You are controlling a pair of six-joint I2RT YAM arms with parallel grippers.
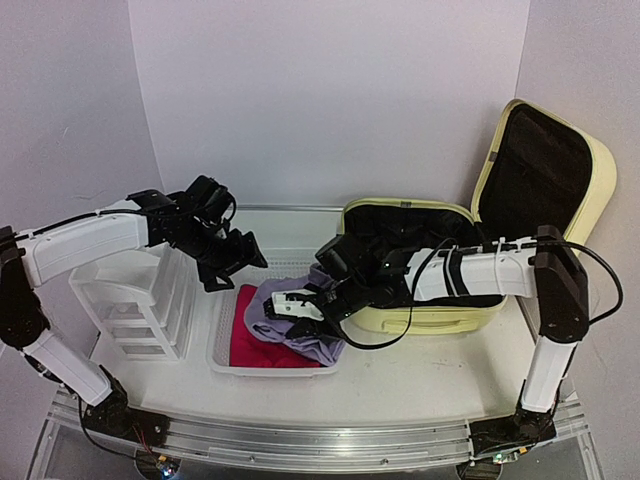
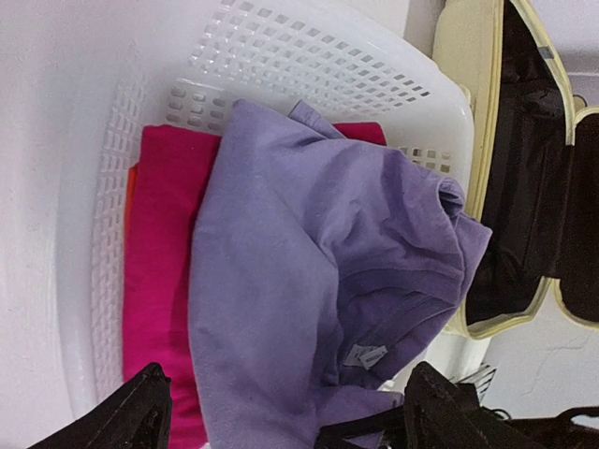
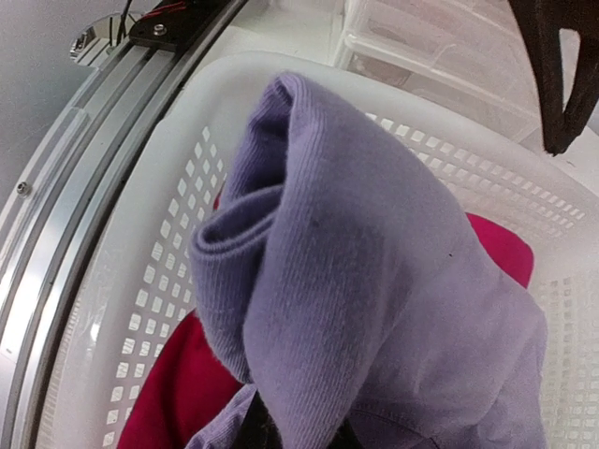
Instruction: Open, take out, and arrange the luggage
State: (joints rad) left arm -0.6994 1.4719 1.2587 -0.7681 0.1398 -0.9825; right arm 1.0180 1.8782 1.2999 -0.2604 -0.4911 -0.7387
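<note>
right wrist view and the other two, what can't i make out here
The right gripper: in the right wrist view the purple shirt covers its fingers, so open or shut is unclear.
Inside of the suitcase: in the top view the right arm blocks its bottom; the left wrist view shows only dark lining.
Bottom of the basket: covered by the pink cloth and the shirt in all views.
The shirt's label: left wrist view, too small to read.

Bright, even light, soft shadows. Luggage lining at 2 o'clock loses detail; rail at 9 o'clock glares.
</note>
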